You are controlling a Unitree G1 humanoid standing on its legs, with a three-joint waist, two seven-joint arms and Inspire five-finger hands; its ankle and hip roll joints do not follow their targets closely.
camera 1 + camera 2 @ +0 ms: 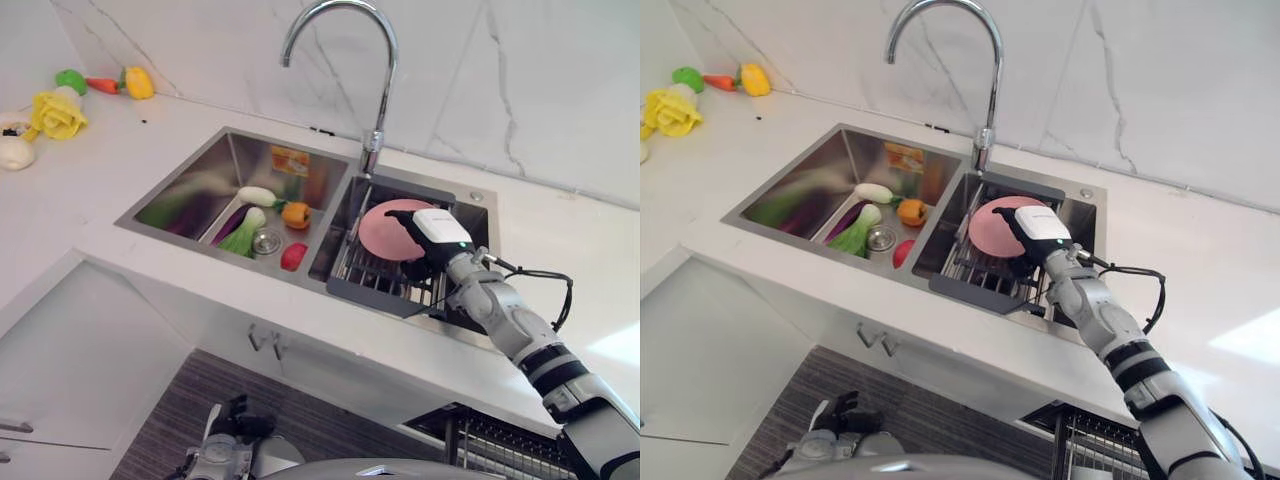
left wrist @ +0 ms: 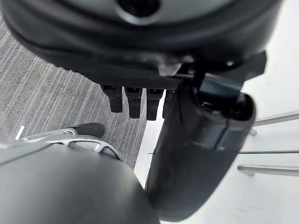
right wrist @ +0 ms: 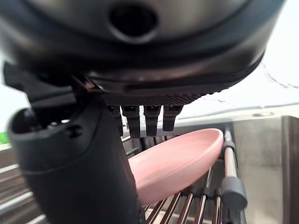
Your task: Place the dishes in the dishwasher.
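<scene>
A pink plate (image 1: 383, 230) (image 3: 187, 158) leans in the dark wire rack (image 1: 368, 277) that sits in the sink's right basin. My right hand (image 1: 432, 235) reaches over the plate's right edge, its fingers (image 3: 142, 119) held straight above the plate and the thumb (image 3: 79, 177) beside it, open and not closed on the plate. My left hand (image 1: 235, 420) hangs low over the striped floor by the cabinets, and its fingers (image 2: 133, 100) are straight with nothing in them. A dishwasher's wire rack (image 1: 500, 440) shows below the counter at the lower right.
The left basin (image 1: 195, 185) holds several toy vegetables (image 1: 255, 215). A tall curved faucet (image 1: 372, 90) stands behind the sink's divider. More toy food (image 1: 55, 112) lies on the white counter at the back left. White cabinet fronts (image 1: 80, 370) run below the counter.
</scene>
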